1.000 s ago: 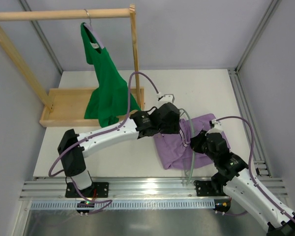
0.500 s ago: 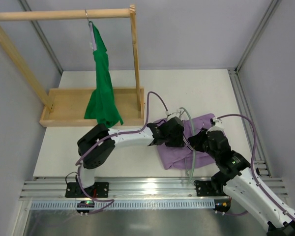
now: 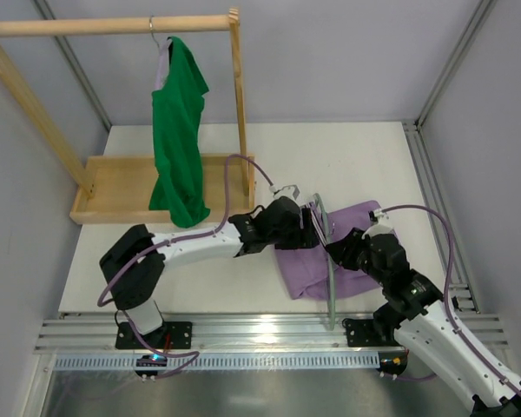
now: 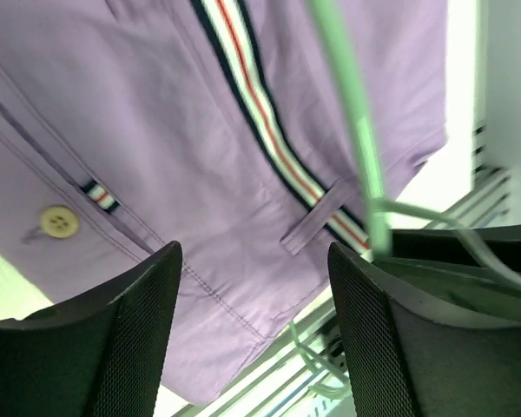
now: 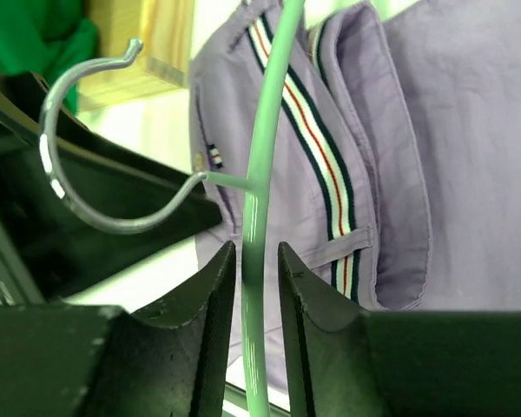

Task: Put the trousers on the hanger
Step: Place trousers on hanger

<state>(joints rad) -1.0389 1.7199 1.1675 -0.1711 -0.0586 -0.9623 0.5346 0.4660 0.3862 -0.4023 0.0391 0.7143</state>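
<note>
White table (image 3: 356,165): one trousers (image 3: 308,271), one hanger (image 5: 259,217)

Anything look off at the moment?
The hanger stands on edge in the right gripper, its hook pointing sideways; the trousers lie folded, partly threaded through it. Nothing looks damaged.
</note>
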